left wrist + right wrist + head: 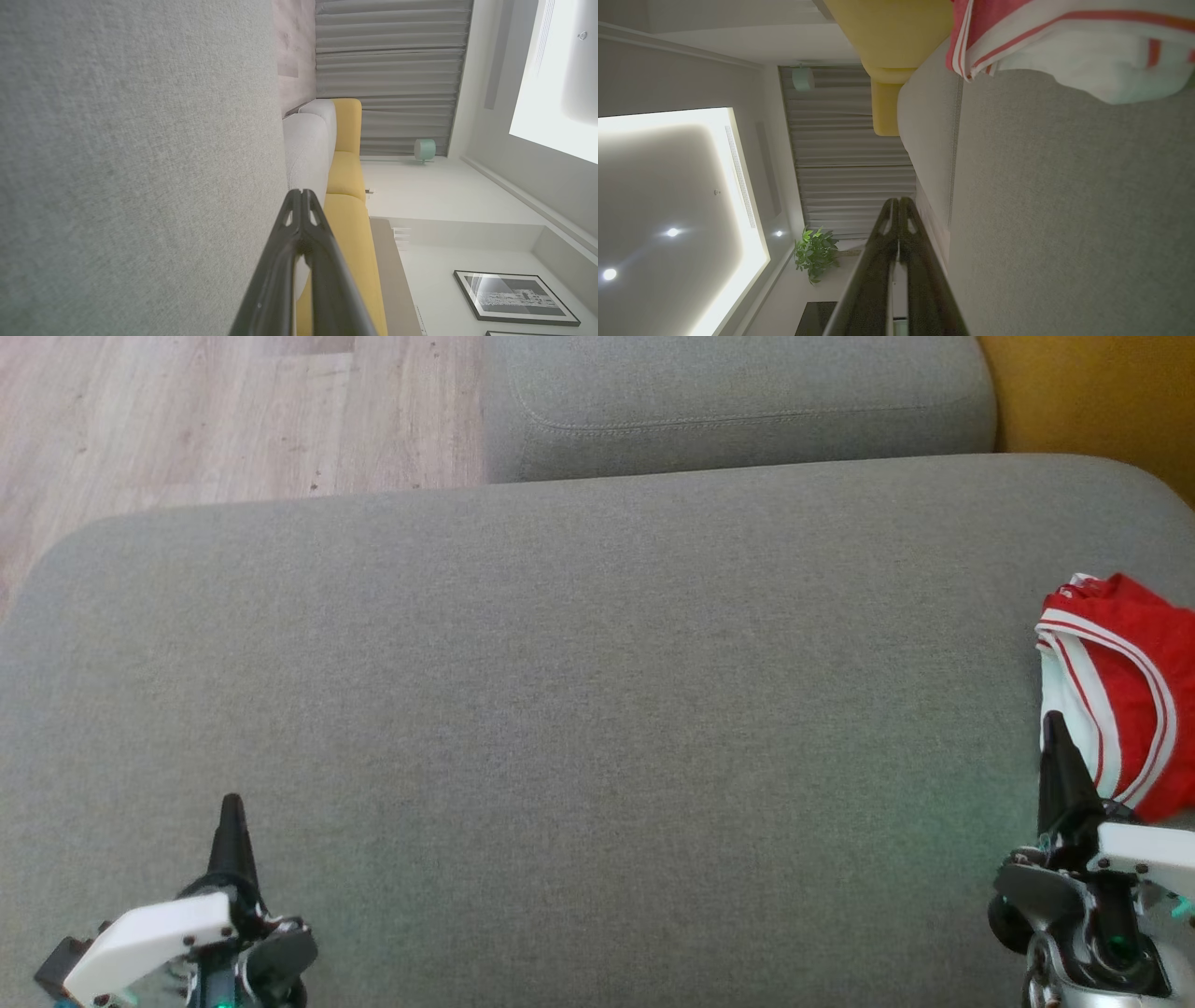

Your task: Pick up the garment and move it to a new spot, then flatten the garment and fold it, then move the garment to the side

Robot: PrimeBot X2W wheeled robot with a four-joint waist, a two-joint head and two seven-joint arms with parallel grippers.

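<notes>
The garment (1130,681), red cloth with broad white bands and thin red stripes, lies bunched in a loose heap on the far right of the wide grey cushion (597,709), and the right edge of the head view cuts part of it off. Its white-banded folds face the middle of the cushion, with the plain red part behind them. The right gripper (1055,728) is just beside the heap, near the lower right corner of the head view. Its two dark fingers are pressed together into a single point and hold nothing. From the head camera that point overlaps the garment's near white edge, and I cannot tell from there whether it touches the cloth. The right wrist view shows the closed fingers over bare grey fabric, with the striped cloth off towards the top right corner and apart from the tips. The left gripper (231,817) is well away at the lower left of the head view, above an open stretch of the same cushion. Its fingers are likewise drawn tight together and hold nothing, and its wrist view shows the two tips meeting. Beyond the cushion's far edge sits a second grey cushion (738,401) with a stitched seam. Pale wooden floor (187,420) is to its left and a yellow upholstered piece (1092,392) to its right. The wrist cameras also catch grey pleated curtains (392,70), a framed picture (514,298) on a white wall, and a green potted plant (815,252).
</notes>
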